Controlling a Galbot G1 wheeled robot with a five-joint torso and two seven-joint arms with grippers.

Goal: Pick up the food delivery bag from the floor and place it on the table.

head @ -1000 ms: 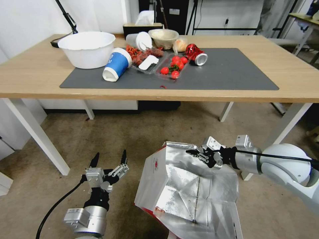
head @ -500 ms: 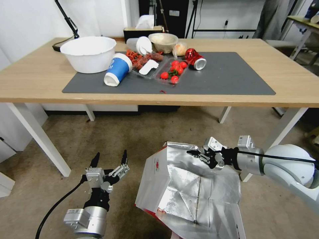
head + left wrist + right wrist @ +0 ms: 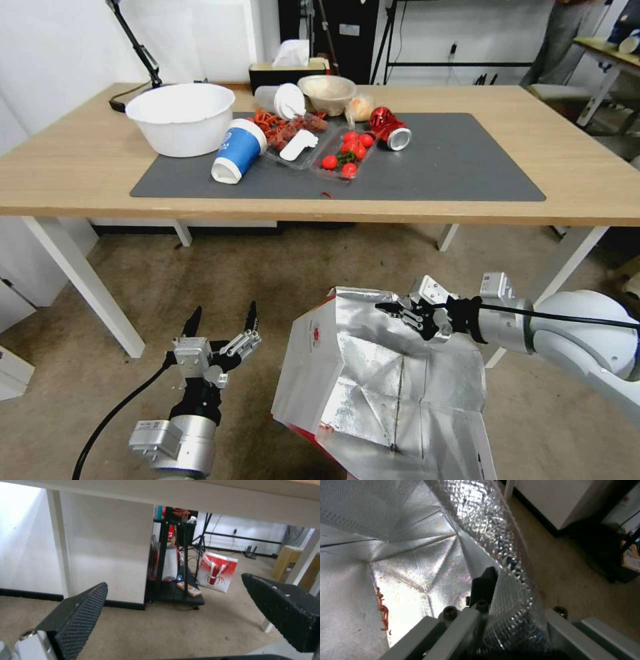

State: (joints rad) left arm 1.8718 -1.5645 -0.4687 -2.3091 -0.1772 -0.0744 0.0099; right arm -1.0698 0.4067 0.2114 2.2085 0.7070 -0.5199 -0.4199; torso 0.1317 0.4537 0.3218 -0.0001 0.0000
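Note:
The food delivery bag (image 3: 373,380) is white with a small red logo. It stands open below me, its silver foil lining facing up and its bottom cut off by the picture's edge. My right gripper (image 3: 390,309) is shut on the bag's far rim. In the right wrist view one black finger (image 3: 484,583) lies inside against the foil wall (image 3: 420,542). My left gripper (image 3: 221,319) hangs open and empty to the bag's left, above the beige floor (image 3: 267,280), its ribbed pads (image 3: 83,615) wide apart. The light-wood table (image 3: 587,167) with its dark grey mat (image 3: 467,160) stands ahead.
On the mat's left half lie a white bowl (image 3: 180,117), a tipped blue cup (image 3: 237,147) and a tomato tray (image 3: 347,147), and on its right half a red can (image 3: 390,127). White table legs (image 3: 87,287) flank the floor ahead. A red-and-white bag (image 3: 216,571) stands far behind the table.
The whole head view has shifted, so the camera moved: the table now sits lower and shows more of its top. Both grippers and the bag keep their places in the picture.

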